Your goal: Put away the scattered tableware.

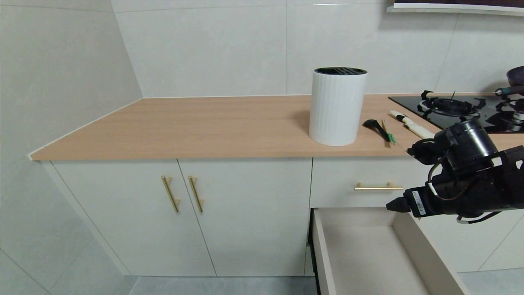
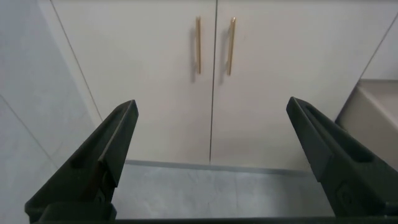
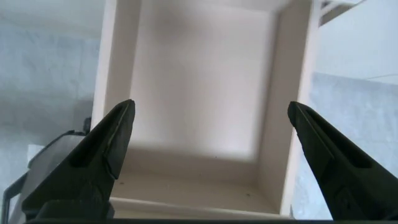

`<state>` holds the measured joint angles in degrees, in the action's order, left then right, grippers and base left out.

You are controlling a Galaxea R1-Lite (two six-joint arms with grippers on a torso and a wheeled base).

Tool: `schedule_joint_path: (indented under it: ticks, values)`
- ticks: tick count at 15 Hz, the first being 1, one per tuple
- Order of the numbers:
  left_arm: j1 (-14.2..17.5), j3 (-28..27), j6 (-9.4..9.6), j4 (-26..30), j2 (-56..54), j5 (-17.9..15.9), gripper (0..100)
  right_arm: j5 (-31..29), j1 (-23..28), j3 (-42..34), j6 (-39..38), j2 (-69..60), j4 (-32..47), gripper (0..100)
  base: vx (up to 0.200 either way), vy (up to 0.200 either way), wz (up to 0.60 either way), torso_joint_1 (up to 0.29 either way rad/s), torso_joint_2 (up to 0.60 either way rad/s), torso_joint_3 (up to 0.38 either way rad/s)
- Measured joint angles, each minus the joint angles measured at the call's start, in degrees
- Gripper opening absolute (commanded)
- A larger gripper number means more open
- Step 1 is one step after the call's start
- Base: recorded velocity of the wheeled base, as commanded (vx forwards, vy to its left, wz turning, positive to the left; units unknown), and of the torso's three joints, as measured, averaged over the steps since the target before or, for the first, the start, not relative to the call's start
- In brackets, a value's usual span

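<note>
My right tool hung wide open and empty over the open drawer, below and right of the white slotted holder. My left tool, equally open and empty, faced the cabinet doors below and left of the holder. The tableware lay on the worktop just right of the holder, above the right tool, long axes running roughly front to back. The right arm was nearer. Count: one black ladle, one pair of chopsticks, one pale-handled utensil.

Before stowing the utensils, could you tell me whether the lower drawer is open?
Open: the drawer is pulled out, its bare inside visible from above.
</note>
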<state>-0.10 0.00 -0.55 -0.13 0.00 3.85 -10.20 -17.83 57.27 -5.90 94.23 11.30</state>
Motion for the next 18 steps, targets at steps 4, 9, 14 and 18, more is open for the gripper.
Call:
schedule_joint_path:
  ticks: [4, 9, 14, 18]
  values:
    - [0.0, 0.0, -0.02, 0.0, 0.0, 0.0, 100, 0.0, 0.4, 0.0, 0.1, -0.7, -3.1, 100, 0.0, 0.0, 0.0, 0.113, -0.26, -0.153]
    - [0.0, 0.0, -0.02, 0.0, 0.0, 0.0, 100, -0.2, 1.7, 10.0, -0.5, 1.4, -3.8, 100, 0.0, 0.0, 0.0, 0.0, 0.0, 0.0]
    - [0.0, 0.0, 0.0, 0.0, 0.0, 0.0, 100, -6.4, 2.5, 32.9, -12.5, 11.3, 10.6, 100, 0.0, 0.0, 0.0, 0.0, 0.0, 0.0]
    - [0.0, 0.0, -0.05, 0.0, 0.0, 0.0, 100, -10.7, 3.4, 41.4, -16.7, 20.3, 12.7, 100, 0.0, 0.0, 0.0, 0.0, 0.0, 0.0]
